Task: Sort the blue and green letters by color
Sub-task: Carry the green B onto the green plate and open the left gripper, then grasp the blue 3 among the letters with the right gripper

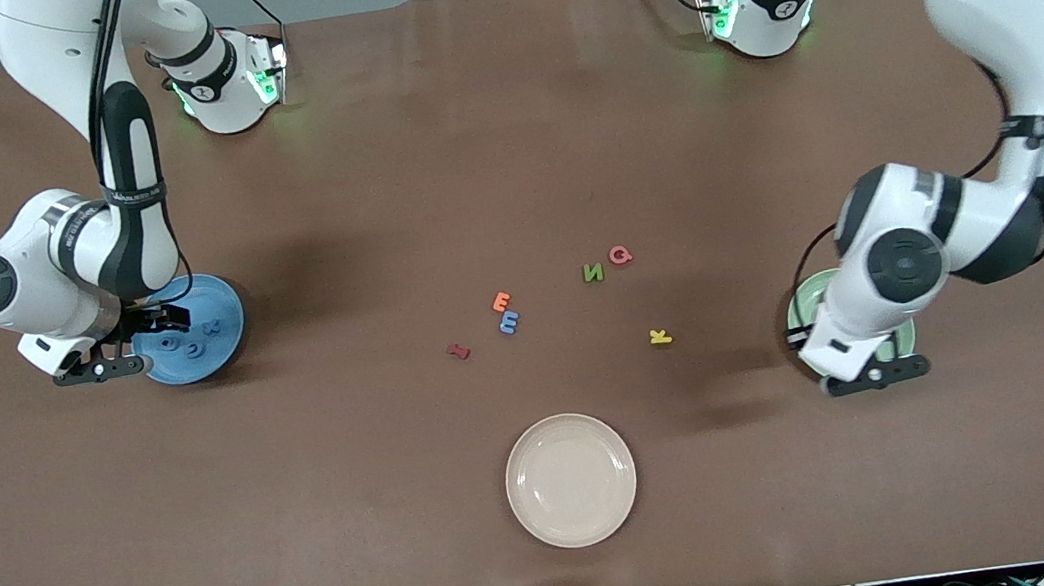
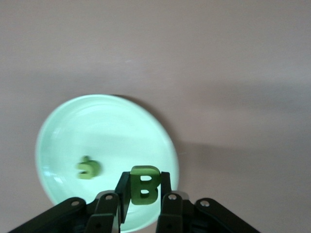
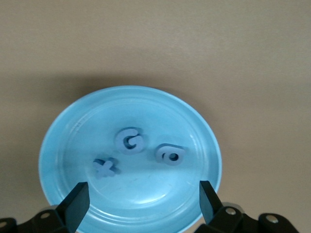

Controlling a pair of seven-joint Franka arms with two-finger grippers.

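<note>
Holding: left tool (image 2: 141, 206) pinched a green B (image 2: 144, 185) over the green plate (image 2: 63, 126), near the left arm's end of the desk (image 1: 362, 153); one green letter (image 2: 88, 168) lay in that plate.
Waiting: right tool (image 3: 141, 201) hung spread over the blue plate (image 3: 73, 136), which held three blue letters (image 3: 129, 141).
Loose mid-desk: blue E (image 1: 509, 322), green N (image 1: 592, 272).

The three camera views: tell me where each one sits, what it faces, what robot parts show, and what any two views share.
Front view: high across the table, facing both arm bases; both arms show, the right gripper and the left gripper.
Left wrist view: on the left arm, looking down at the pale green round plate; fingers clamp a green foam letter B.
Right wrist view: on the right arm, above the blue round plate holding three blue foam letters; fingers open.
Shared: both plates also appear in the front view.
</note>
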